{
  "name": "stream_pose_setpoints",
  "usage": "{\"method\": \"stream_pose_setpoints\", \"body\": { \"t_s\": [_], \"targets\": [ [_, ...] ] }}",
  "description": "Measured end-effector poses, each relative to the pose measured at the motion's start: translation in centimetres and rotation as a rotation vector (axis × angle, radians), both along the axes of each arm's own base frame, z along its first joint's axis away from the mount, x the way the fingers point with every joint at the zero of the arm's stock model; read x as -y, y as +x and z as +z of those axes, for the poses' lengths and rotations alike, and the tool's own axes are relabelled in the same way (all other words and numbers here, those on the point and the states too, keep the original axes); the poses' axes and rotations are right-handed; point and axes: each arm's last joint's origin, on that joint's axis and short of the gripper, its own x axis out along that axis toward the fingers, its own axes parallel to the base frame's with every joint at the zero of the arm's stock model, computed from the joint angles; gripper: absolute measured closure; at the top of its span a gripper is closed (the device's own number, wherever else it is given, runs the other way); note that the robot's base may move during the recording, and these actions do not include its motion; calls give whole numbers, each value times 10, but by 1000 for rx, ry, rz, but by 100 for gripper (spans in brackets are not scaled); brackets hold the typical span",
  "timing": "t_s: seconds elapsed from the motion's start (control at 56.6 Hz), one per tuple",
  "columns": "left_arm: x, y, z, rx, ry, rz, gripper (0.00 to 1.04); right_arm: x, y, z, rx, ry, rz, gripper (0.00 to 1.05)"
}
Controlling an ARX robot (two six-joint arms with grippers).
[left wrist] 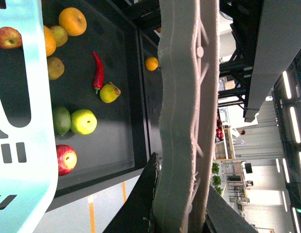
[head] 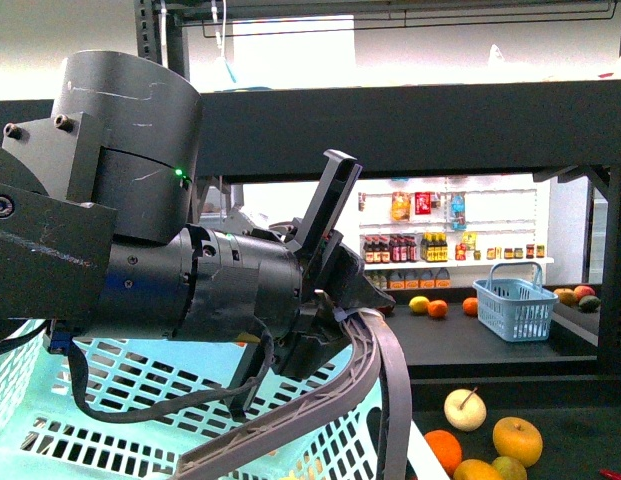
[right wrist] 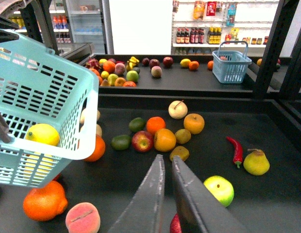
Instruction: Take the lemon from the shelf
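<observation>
A bright yellow lemon [right wrist: 42,134] lies inside the light-blue basket [right wrist: 43,87], seen through its slotted wall. The basket hangs over the black shelf [right wrist: 271,199], above the left part of its near tier. My left gripper [head: 340,310] is shut on the basket's grey handle [head: 390,370]. In the left wrist view that handle [left wrist: 182,97] runs between the left gripper's [left wrist: 182,194] dark fingers. My right gripper [right wrist: 167,162] is shut with nothing in it, hovering over the tier's loose fruit to the right of the basket.
On the near tier lie oranges [right wrist: 165,139], a red apple [right wrist: 142,141], a green apple [right wrist: 219,190], a pear [right wrist: 256,162], a red chilli [right wrist: 236,150] and a peach [right wrist: 83,218]. A small blue basket [right wrist: 231,68] and more fruit sit on the far tier. Black uprights [right wrist: 271,48] stand at the right.
</observation>
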Motion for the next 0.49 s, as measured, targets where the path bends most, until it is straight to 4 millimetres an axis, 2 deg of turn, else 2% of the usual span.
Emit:
{"method": "stream_pose_setpoints", "body": {
  "t_s": [0.494],
  "targets": [
    [0,0,0,0,0,0,95,0,0,0,0,0,0,6]
  ]
}}
